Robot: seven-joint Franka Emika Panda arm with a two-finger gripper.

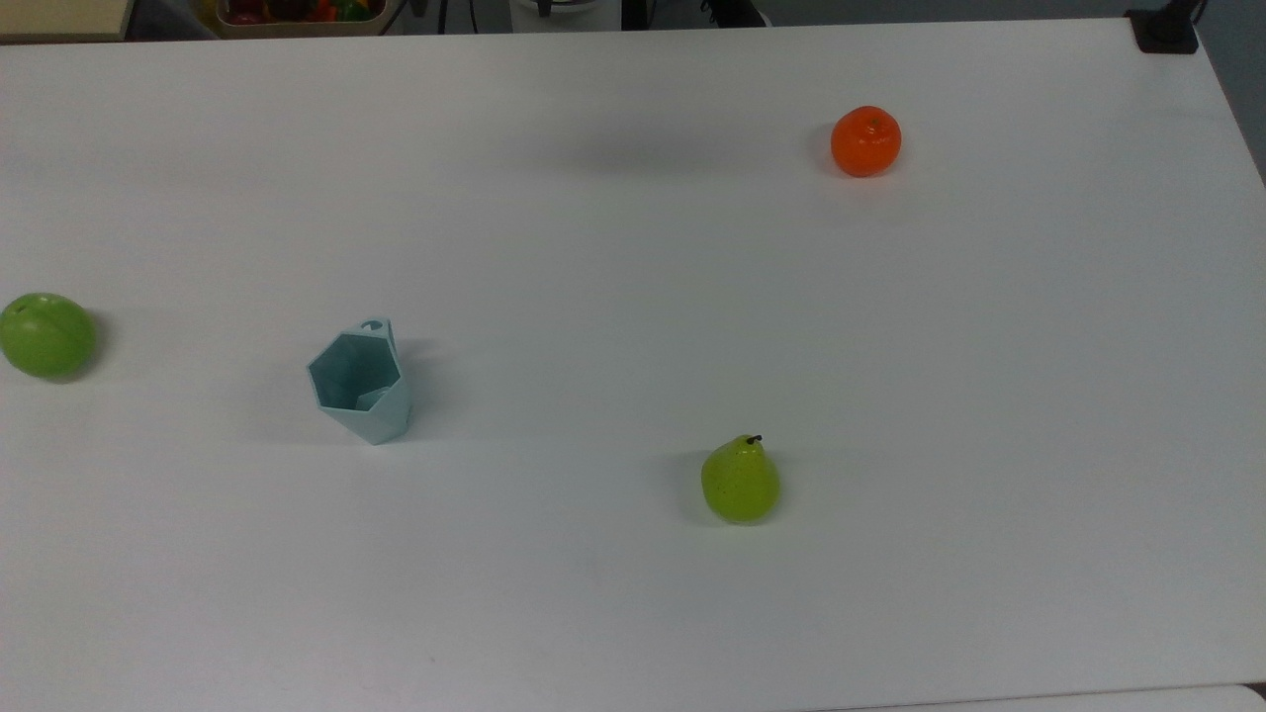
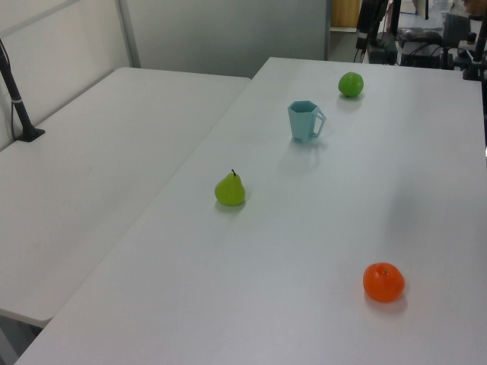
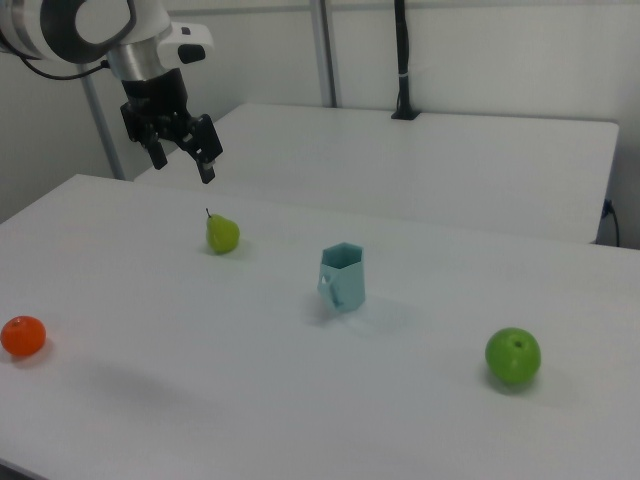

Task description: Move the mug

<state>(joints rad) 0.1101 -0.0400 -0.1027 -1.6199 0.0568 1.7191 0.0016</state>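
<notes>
On the white table (image 1: 633, 613) in the top view, I see the pale blue cup with flat sides, the mug (image 1: 360, 382), standing up, open side up. It sits between a round green apple (image 1: 45, 334) at the top view's left and a yellow-green pear (image 1: 740, 481); a round orange (image 1: 865, 141) is far off. I think they are spread out so I can reach the mug alone.

From the left view, the mug (image 2: 305, 121) stands near the apple (image 2: 351, 84), handle out to the side.

Over in the right view, my black gripper (image 3: 183, 153) hangs high above the pear (image 3: 222, 234), well away from the mug (image 3: 343, 276). Its jaws are spread apart and hold nothing, pointing down.
</notes>
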